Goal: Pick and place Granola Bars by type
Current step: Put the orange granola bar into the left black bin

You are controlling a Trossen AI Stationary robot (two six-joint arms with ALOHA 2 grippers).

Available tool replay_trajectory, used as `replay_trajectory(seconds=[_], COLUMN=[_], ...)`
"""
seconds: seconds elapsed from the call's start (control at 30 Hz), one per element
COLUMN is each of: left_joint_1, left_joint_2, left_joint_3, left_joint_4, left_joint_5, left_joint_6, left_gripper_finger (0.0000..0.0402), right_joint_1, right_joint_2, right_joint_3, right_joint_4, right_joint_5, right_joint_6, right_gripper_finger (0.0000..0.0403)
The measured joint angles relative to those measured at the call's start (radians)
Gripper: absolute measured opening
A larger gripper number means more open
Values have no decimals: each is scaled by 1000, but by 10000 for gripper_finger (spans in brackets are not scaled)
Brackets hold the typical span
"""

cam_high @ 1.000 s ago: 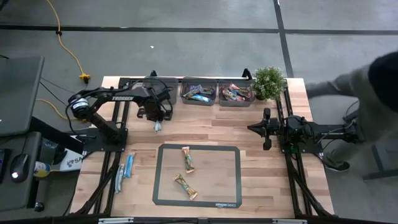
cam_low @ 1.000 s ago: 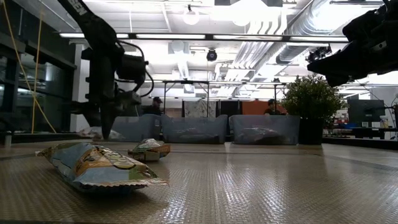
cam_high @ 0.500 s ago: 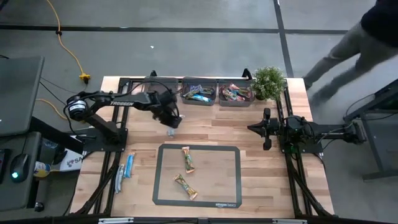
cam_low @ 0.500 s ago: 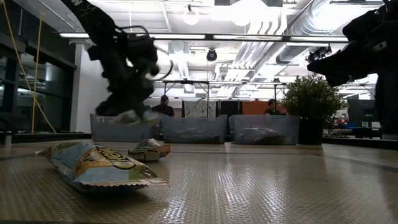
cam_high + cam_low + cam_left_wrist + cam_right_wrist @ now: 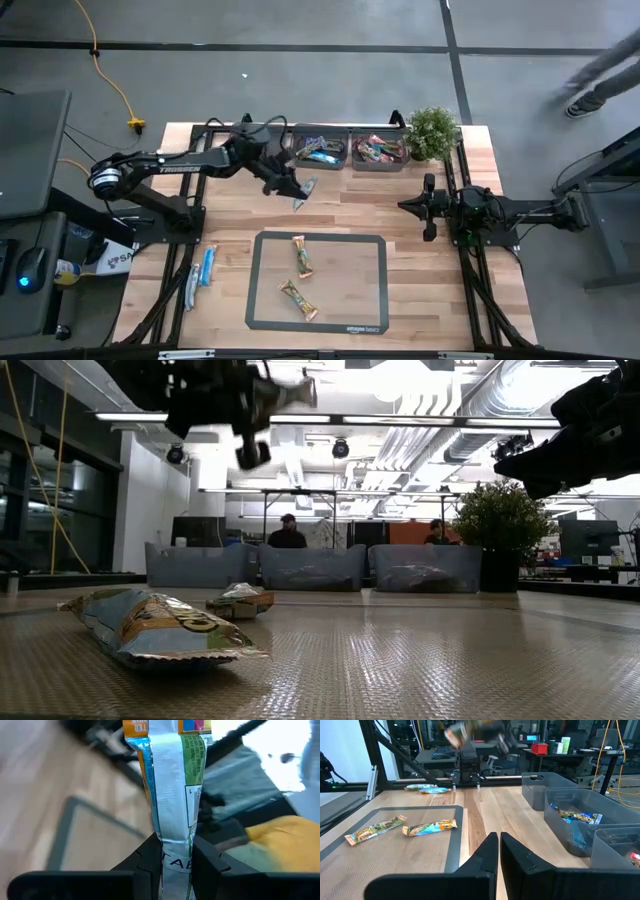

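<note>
My left gripper (image 5: 290, 187) hangs above the table's far middle, in front of the bins, shut on a granola bar (image 5: 304, 192) with a silver back and green and orange edges (image 5: 172, 780). In the low view the gripper (image 5: 262, 405) is high up. Two tan-green bars (image 5: 303, 256) (image 5: 298, 299) lie flat on the dark-framed mat (image 5: 372, 300). Two blue bars (image 5: 208, 265) (image 5: 192, 287) lie on the wood at the near left. My right gripper (image 5: 428, 208) waits shut at the table's right side, its fingers together (image 5: 499, 851). My left gripper pinches one end of the bar (image 5: 176, 851) between its two fingers (image 5: 149, 857). The fingers point roughly level toward the table's right, and the bar's length runs on past their tips. The bar is lifted clear of the table.
Three clear grey bins stand along the far edge: the left one (image 5: 250, 138) behind the arm, the middle one (image 5: 320, 150) and the right one (image 5: 378, 150) holding bars. A potted plant (image 5: 432, 130) stands at the far right. Bare wood lies between the bins and the mat.
My left gripper has risen from the table near the left bin and gone toward the table's right, tipping from pointing down to about level and rolling. The bar has come up with it, lifted clear of the wood. A person beyond the table's right has walked off.
</note>
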Motion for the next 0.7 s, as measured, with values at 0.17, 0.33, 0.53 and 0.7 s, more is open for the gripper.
replay_trajectory(seconds=[0.17,0.33,0.53,0.7], left_joint_1=[19,94,225,326], left_joint_2=[-62,-141,-228,-274], left_joint_3=[0,0,0,0], left_joint_4=[165,215,220,203], left_joint_5=[10,-92,-257,-443], left_joint_6=[-44,-51,-28,-44], left_gripper_finger=[76,76,76,76], right_joint_1=[0,0,0,0], right_joint_2=[0,0,0,0], right_joint_3=[0,0,0,0], right_joint_4=[0,0,0,0], right_joint_5=[0,0,0,0], right_joint_6=[0,0,0,0], right_gripper_finger=[1,2,1,5])
